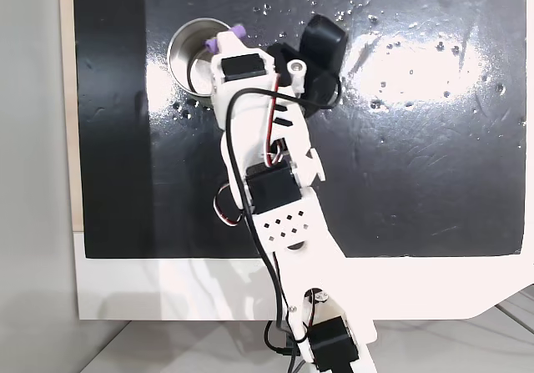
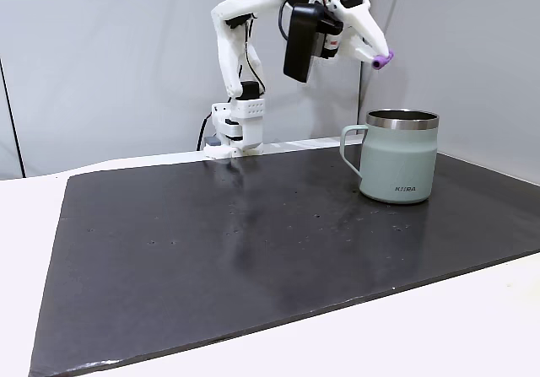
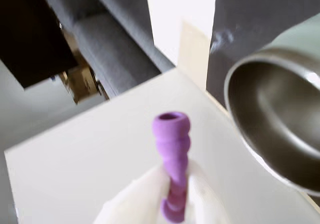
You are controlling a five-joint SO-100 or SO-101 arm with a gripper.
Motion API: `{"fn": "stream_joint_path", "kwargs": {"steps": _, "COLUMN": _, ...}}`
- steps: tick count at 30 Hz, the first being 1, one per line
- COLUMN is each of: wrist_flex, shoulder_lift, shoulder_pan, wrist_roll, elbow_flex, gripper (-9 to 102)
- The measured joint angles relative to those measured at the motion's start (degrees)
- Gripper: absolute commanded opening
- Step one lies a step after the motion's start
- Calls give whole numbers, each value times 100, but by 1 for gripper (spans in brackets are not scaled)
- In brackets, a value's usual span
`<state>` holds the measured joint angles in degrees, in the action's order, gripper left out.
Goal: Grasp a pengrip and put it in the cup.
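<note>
surface (image 2: 253, 250): dark mat, nothing between arm and cup | cup (image 2: 401, 158): upright on mat, steel inside looks bare | pincer (image 2: 377, 59): clamped on pengrip (image 2: 384, 58) (purple, ribbed), held above cup's rim

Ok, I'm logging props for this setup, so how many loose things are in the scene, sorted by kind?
Ribbed light-purple rubbery pen grips: 1, clamped in the white gripper
Pale sage-green mugs with steel inside: 1, on the black mat
Total: 2
</note>
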<state>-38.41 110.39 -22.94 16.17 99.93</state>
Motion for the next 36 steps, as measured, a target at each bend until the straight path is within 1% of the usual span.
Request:
{"fn": "stream_joint_path", "kwargs": {"steps": 6, "wrist_flex": 475, "shoulder_lift": -176, "shoulder_pan": -422, "wrist_roll": -272, "elbow_flex": 123, "gripper": 0}}
{"fn": "stream_joint_path", "kwargs": {"steps": 14, "wrist_flex": 668, "shoulder_lift": -272, "shoulder_pan": -668, "wrist_roll": -492, "elbow_flex": 369, "gripper": 0}}
{"fn": "stream_joint_path", "kwargs": {"steps": 16, "wrist_flex": 668, "shoulder_lift": -272, "shoulder_pan": -677, "wrist_roll": -510, "elbow_flex": 457, "gripper": 4}}
{"fn": "stream_joint_path", "kwargs": {"steps": 19, "wrist_flex": 677, "shoulder_lift": -272, "shoulder_pan": -624, "wrist_roll": -510, "elbow_flex": 580, "gripper": 20}}
{"fn": "stream_joint_path", "kwargs": {"steps": 21, "wrist_flex": 677, "shoulder_lift": -272, "shoulder_pan": -650, "wrist_roll": -510, "elbow_flex": 633, "gripper": 24}}
{"fn": "stream_joint_path", "kwargs": {"steps": 28, "wrist_flex": 677, "shoulder_lift": -229, "shoulder_pan": -853, "wrist_roll": -510, "elbow_flex": 668, "gripper": 24}}
{"fn": "stream_joint_path", "kwargs": {"steps": 36, "wrist_flex": 677, "shoulder_lift": -220, "shoulder_pan": -835, "wrist_roll": -545, "elbow_flex": 721, "gripper": 24}}
